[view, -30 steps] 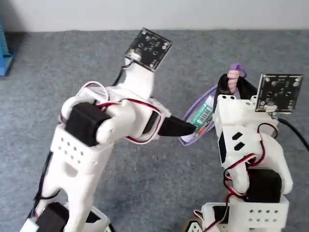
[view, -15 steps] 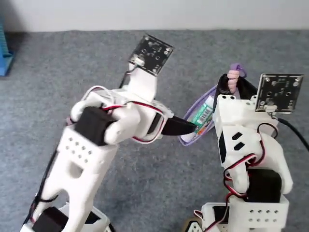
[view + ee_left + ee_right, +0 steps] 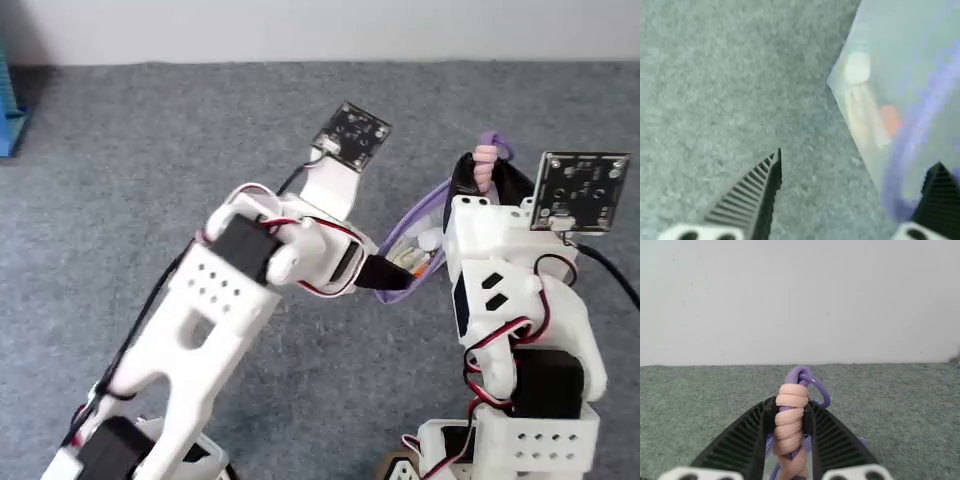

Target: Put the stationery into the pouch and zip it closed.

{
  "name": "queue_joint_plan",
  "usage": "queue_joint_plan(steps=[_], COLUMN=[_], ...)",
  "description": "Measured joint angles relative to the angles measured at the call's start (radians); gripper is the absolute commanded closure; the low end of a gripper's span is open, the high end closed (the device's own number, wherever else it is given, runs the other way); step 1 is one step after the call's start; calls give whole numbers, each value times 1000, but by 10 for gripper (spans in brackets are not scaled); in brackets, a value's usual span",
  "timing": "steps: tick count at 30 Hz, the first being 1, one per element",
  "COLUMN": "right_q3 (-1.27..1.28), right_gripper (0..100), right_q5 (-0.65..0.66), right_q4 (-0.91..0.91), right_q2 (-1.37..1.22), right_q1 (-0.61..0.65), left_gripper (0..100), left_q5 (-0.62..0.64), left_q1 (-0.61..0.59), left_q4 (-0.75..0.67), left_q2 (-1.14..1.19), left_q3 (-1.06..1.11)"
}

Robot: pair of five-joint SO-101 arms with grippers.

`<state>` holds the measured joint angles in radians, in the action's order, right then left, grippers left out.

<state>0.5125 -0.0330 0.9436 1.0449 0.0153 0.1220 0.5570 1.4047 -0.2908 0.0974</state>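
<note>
The clear pouch [image 3: 428,205] with a purple rim hangs tilted over the grey carpet, between the two arms. My right gripper [image 3: 482,178] is shut on its pink braided strap [image 3: 485,158], also seen as the strap [image 3: 790,430] with a purple ring [image 3: 813,383] between the right gripper's [image 3: 790,412] jaws. My left gripper [image 3: 392,274] is at the pouch's lower mouth. In the left wrist view the left gripper [image 3: 850,200] is open, one finger [image 3: 752,200] over carpet, the other at the pouch [image 3: 905,60] edge. A white item [image 3: 857,67] and an orange one [image 3: 888,118] lie inside.
Grey carpet [image 3: 150,150] surrounds both arms, with a white wall behind. A blue object [image 3: 10,110] sits at the far left edge. Open carpet lies left of and behind the pouch.
The left arm has swung right and stretched out toward the pouch. The green-labelled item at its gripper tip in the earlier frames has slid down into the pouch, its white end still showing. The right arm has kept still.
</note>
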Motion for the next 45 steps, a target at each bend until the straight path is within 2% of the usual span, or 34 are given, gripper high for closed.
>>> queue_joint_plan(steps=[5, 13, 21, 24, 30, 39, 45], right_q3=[0, 0, -43, -112, -327, -595, -657], right_gripper=[991, 991, 991, 991, 991, 991, 991], right_q5=[0, -43, -153, -198, -292, -307, -307], right_q4=[0, 0, -6, -5, 54, 193, 348], right_q2=[0, 0, -23, -66, -247, -454, -502], right_q1=[0, 0, 34, 101, 198, 359, 474], left_gripper=[592, 594, 692, 696, 696, 697, 696], left_q5=[0, 37, 37, 37, 37, 37, 74], left_q1=[-26, -256, -439, -450, -454, -454, -446], left_q4=[75, 89, 176, 207, 265, 328, 330], left_q2=[-133, -333, -408, -410, -410, -410, -450], left_q3=[-72, -83, -25, 43, 46, 46, 46])
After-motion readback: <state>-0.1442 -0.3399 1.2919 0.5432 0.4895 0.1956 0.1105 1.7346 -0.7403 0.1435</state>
